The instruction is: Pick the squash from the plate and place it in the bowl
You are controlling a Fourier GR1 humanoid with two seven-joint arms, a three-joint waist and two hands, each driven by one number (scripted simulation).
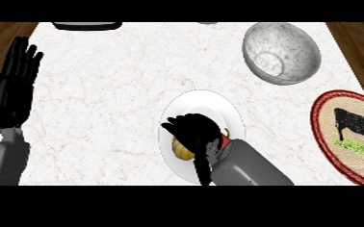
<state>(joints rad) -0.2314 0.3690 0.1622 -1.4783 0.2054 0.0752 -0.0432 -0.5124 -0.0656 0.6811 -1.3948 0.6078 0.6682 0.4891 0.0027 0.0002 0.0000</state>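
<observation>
Head view: the right hand is open above the yellow squash, which lies on the white plate. The grey bowl sits at two o'clock from the plate. The left hand rests open at nine o'clock.

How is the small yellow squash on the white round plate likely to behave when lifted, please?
The small yellow squash looks rounded, so it would probably roll on the white round plate if nudged. It seems rigid, likely keeping shape under the right hand open over it.

Black left hand and right hand cap smooth grey forearms.
</observation>
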